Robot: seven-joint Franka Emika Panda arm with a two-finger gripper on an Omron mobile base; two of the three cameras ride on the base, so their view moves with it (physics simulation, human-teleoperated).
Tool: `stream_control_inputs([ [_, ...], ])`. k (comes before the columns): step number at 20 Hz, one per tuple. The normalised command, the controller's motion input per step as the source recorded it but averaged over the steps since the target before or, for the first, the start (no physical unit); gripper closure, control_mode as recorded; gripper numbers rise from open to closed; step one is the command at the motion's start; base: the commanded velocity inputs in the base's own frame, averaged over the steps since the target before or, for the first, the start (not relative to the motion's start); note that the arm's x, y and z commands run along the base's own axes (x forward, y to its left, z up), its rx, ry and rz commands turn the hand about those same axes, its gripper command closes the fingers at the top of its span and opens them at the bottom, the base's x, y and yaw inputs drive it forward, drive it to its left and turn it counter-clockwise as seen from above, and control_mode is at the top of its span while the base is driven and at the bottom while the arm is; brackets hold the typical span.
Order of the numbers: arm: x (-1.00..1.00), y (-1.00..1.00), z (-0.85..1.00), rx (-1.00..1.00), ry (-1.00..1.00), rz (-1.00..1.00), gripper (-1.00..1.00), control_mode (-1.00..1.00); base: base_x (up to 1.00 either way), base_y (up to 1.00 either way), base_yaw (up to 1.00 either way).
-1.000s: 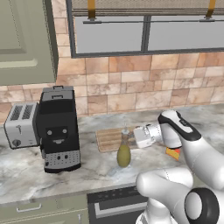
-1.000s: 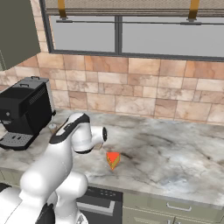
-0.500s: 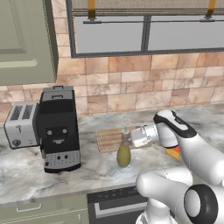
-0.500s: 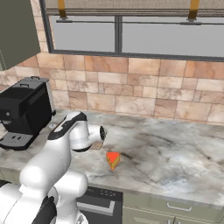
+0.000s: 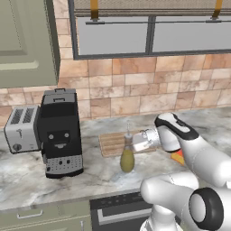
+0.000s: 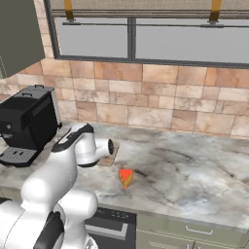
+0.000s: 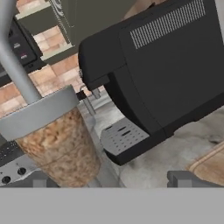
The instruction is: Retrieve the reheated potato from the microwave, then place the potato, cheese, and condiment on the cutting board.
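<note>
**Jaws closing in on the bottle**

The olive-yellow pear-shaped condiment bottle (image 5: 127, 157) stands just ahead of the wide-open, empty jaws (image 5: 134, 143), which have edged nearer. The slatted wooden cutting board (image 5: 113, 143) lies beneath them; the orange cheese wedge (image 6: 125, 177) waits behind.

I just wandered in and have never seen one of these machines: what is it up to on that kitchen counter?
A white robot arm is reaching its open gripper toward the olive-yellow condiment bottle, which stands upright on the marble counter just in front of the wooden cutting board. It holds nothing yet. The orange cheese wedge lies on the counter, off the board. A black coffee machine and a toaster stand to the left.
</note>
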Motion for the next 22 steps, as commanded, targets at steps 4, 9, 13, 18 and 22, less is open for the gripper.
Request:
stream_control_inputs([
  [4, -0.01, 0.17, -0.17, 0.0, 0.0, -0.03, -1.0, -1.0, 0.0, 0.0, 0.0],
  [9, -0.02, 0.13, -0.17, -0.01, 0.0, -0.03, -1.0, -1.0, 0.0, 0.0, 0.0],
  [13, -0.06, 0.09, -0.12, 0.0, 0.0, -0.01, 1.0, -1.0, 0.0, 0.0, 0.0],
  [18, -0.11, 0.0, 0.0, 0.0, 0.0, 0.0, 1.0, -1.0, 0.0, 0.0, 0.0],
  [22, -0.19, 0.0, 0.02, 0.01, -0.04, 0.0, 1.0, -1.0, 0.0, 0.0, 0.0],
])
